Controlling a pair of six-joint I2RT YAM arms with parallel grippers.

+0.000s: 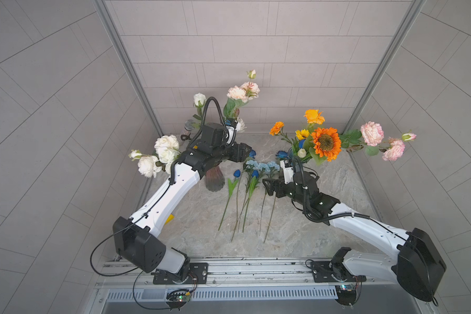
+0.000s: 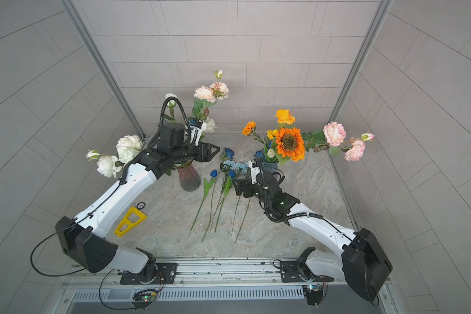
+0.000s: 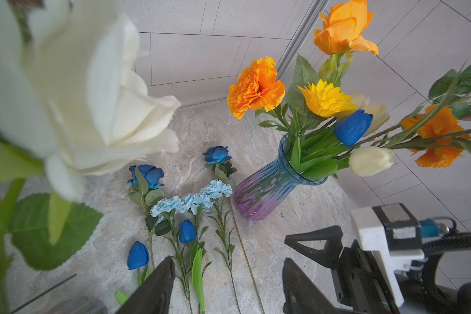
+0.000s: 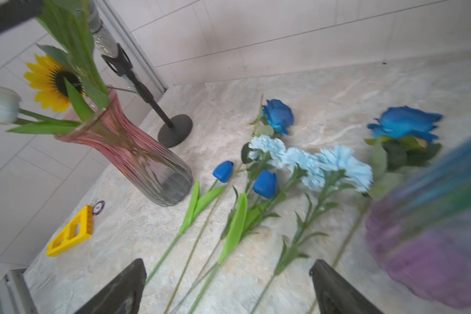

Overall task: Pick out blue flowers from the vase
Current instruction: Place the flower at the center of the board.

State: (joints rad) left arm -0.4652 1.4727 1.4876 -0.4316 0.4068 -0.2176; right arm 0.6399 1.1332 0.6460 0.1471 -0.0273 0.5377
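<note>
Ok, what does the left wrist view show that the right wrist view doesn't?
Only the left wrist view: a dark blue tulip, not yet picked, in the blue-purple vase among orange blooms, and a white rose close to the lens. Only the right wrist view: the pink vase, a yellow sunflower by it, a yellow tool and a black stand. Both: the table with two dark blue roses, three light blue carnations and two blue tulip buds lying on it; the blue-purple vase too, blurred in the right wrist view.

Pale grey tiled walls [image 1: 229,40] enclose a beige marbled bench [image 1: 196,233] left, right and far; a metal rail [image 1: 242,267] edges its near side.
</note>
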